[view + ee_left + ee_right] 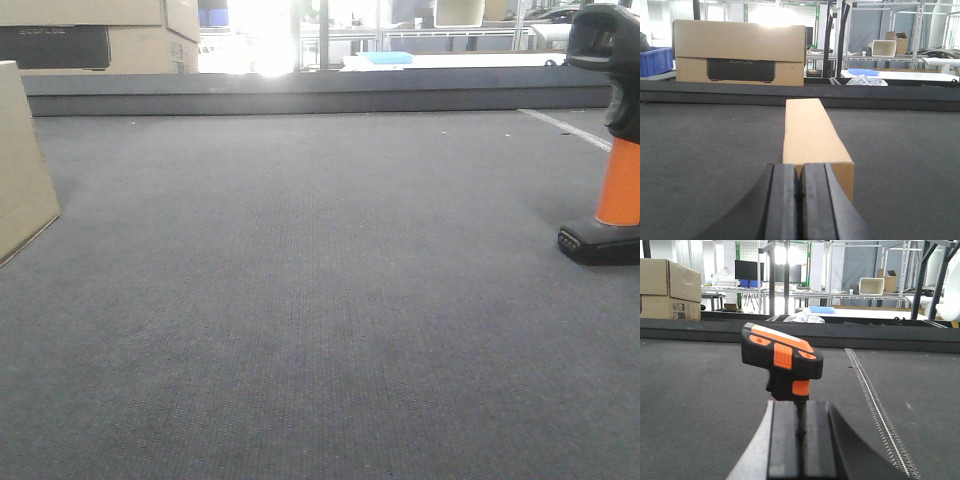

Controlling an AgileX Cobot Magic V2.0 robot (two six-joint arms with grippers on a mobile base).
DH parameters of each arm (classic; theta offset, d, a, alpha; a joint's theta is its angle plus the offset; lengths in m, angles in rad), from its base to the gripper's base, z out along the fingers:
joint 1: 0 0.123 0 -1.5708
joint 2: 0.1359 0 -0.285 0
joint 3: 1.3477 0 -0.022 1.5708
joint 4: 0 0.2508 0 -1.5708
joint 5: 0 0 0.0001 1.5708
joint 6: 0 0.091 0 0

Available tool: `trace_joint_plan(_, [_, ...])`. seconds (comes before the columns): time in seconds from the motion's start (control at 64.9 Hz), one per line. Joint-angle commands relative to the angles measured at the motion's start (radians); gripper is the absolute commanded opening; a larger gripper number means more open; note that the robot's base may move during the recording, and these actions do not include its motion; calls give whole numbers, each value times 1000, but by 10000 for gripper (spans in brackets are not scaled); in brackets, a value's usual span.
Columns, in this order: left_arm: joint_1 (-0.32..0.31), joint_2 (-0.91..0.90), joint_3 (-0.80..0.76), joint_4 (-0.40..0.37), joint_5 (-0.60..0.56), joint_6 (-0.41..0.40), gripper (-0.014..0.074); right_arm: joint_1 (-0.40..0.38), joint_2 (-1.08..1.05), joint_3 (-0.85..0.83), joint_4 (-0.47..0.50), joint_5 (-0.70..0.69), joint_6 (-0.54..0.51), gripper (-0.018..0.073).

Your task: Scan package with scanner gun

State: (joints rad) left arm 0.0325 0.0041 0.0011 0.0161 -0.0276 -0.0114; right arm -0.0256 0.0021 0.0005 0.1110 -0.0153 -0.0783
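Package (812,132): slim tan cardboard box, narrow face up, on the dark grey mat (320,300). It sits just beyond the left gripper (800,197), whose fingers are pressed together on nothing.

Scanner gun (782,362): upright on its base, well apart from the package. It stands just beyond the right gripper (801,437), fingers likewise together.

Larger cardboard boxes (740,52): behind the mat.

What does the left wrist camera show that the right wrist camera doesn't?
Only the left wrist view shows the package, running lengthwise away from the left gripper, and a blue bin at far left. Only the right wrist view shows the scanner gun, upright just beyond the right gripper, and a metal strip along the dark mat. Both show closed, empty jaws, that mat, and cardboard boxes behind.
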Motion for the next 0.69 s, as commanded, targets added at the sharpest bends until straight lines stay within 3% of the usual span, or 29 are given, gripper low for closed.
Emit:
trace_joint_plan(0.0, [-7, -4, -1, -2, -15, 2, -111, -2, -2, -1, -4, -14, 1, -162])
trace_joint_plan(0.54, [-7, -4, -1, -24, -20, 2, -111, -2, -2, -1, -4, -14, 1, -162])
trace_joint_plan(0.601, [-9, -4, -11, -65, 28, 2, -111, -2, -2, -1, -4, -14, 1, -162])
trace_joint_plan(0.678, [-11, -1, -74, -65, 97, 2, -111, -2, -2, -1, -4, -14, 1, -162])
